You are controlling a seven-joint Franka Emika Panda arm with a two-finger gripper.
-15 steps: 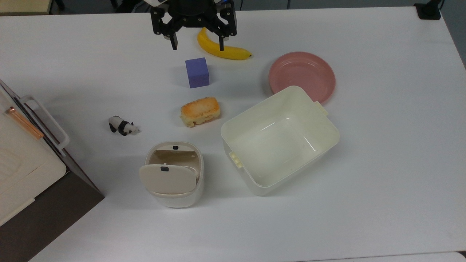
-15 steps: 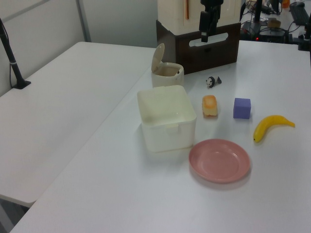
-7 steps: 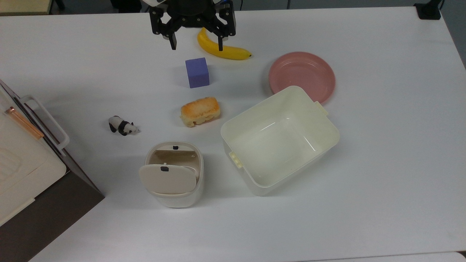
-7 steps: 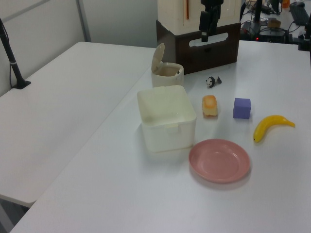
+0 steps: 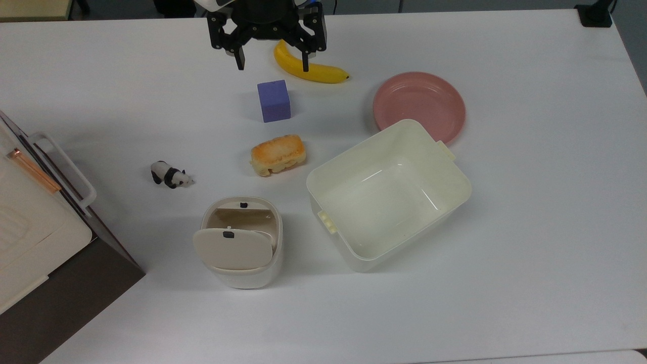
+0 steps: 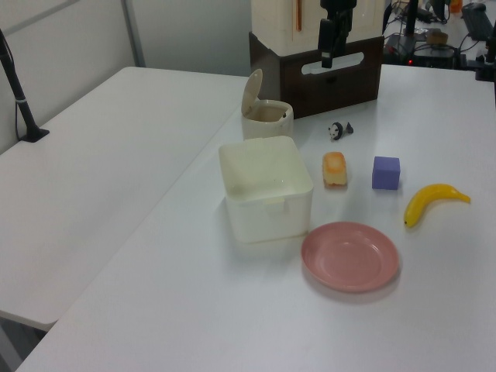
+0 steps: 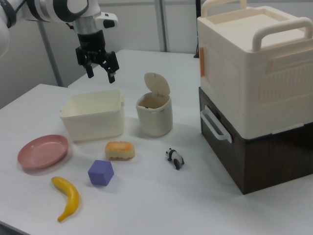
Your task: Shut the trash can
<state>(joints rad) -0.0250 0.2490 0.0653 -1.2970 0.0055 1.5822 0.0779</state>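
The trash can (image 5: 241,263) is a small cream bin on the white table, near the top view's lower left. Its beige lid (image 5: 233,248) with a small black button stands tilted up, and the tan inside shows behind it. It also appears in the left view as the trash can (image 6: 266,120) and in the right view as the trash can (image 7: 154,116), where its lid (image 7: 156,84) is raised. My gripper (image 5: 272,64) hangs open and empty high above the table's far side, by the banana and well away from the bin. The gripper (image 7: 101,76) is also in the right view.
A larger lidless cream tub (image 5: 384,202) stands right of the bin in the top view. A bread piece (image 5: 278,153), a purple cube (image 5: 274,100), a banana (image 5: 308,68), a pink plate (image 5: 419,103) and a toy panda (image 5: 171,175) lie around. A stacked cream and brown box (image 5: 30,227) fills the top view's left.
The gripper has stayed in place, still open. The trash can and the other things have not moved.
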